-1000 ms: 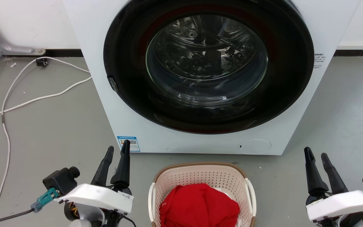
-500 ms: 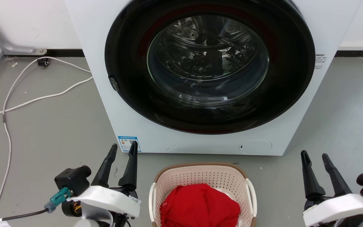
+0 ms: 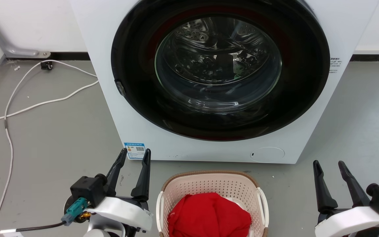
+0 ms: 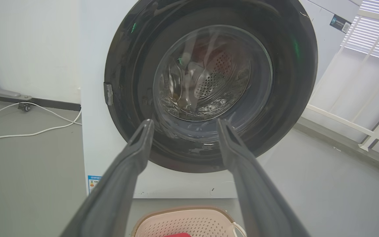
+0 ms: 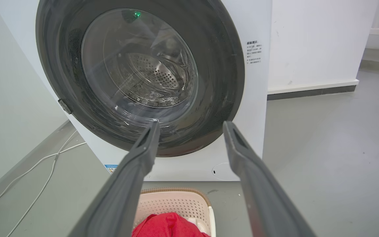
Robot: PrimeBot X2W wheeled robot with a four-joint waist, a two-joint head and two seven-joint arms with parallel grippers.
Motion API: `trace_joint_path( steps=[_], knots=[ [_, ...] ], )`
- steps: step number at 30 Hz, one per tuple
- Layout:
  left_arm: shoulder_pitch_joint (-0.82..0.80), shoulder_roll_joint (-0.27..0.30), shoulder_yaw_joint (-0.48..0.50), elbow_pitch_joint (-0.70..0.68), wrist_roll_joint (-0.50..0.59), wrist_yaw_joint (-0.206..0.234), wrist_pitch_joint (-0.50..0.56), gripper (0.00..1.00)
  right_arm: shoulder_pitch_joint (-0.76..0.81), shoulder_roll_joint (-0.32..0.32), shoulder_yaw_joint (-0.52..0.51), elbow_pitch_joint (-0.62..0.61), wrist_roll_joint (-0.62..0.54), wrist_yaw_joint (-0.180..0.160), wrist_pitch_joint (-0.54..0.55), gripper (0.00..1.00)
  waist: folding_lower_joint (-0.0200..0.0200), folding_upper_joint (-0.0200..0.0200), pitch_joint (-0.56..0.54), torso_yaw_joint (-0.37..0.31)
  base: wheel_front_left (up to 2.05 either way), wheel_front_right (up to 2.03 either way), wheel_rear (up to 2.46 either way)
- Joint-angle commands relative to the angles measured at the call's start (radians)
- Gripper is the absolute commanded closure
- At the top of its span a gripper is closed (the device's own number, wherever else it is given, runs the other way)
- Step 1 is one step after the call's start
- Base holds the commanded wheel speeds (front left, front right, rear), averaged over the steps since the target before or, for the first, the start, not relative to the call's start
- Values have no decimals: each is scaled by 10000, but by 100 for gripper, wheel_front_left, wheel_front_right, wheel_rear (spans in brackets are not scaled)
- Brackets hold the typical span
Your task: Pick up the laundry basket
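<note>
My left gripper [image 3: 135, 152] and right gripper [image 3: 328, 163] stand wide and empty either side of the untouched laundry basket [image 3: 209, 182] at bottom centre; grasping and lifting are not yet done.

**A count of what is standing before the robot**

One white front-loading washing machine [image 3: 209, 149] is standing on the grey floor [image 3: 61, 138]. It is showing one round black-rimmed glass door [image 3: 219, 69], one blue-and-white label sticker [image 3: 134, 150] and one round white flap [image 3: 267, 154]. One rounded beige-pink perforated plastic laundry basket [image 3: 209, 184] with a brown woven-look rim is sitting before it, showing two white side handles [image 3: 264, 204] and holding one crumpled red cloth [image 3: 209, 215]. Two white-bodied tools are flanking it, the left tool [image 3: 135, 151] and the right tool [image 3: 328, 163], each bearing two long dark fingers [image 3: 142, 181]. White cables [image 3: 44, 103] are trailing across the floor, but they are crossing, so their number cannot be told.
</note>
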Motion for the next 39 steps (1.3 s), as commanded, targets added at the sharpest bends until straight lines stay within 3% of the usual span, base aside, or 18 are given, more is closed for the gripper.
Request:
trace_joint_path(
  steps=[1,18,39],
  knots=[
    [25,66,-50,-89,232,30,-88,0,55,-26,17,-145,-256,16,-75,0,0,-1,-1,-5,0,0,0],
    [91,61,-210,25,1660,152,-457,0,328,-25,-109,-425,-1598,19,-379,0,0,-1,-14,51,0,0,0],
    [200,-89,-275,150,2919,88,-837,0,661,-23,-404,-408,-2374,12,-837,0,0,-1,-42,54,0,0,0]
  ],
)
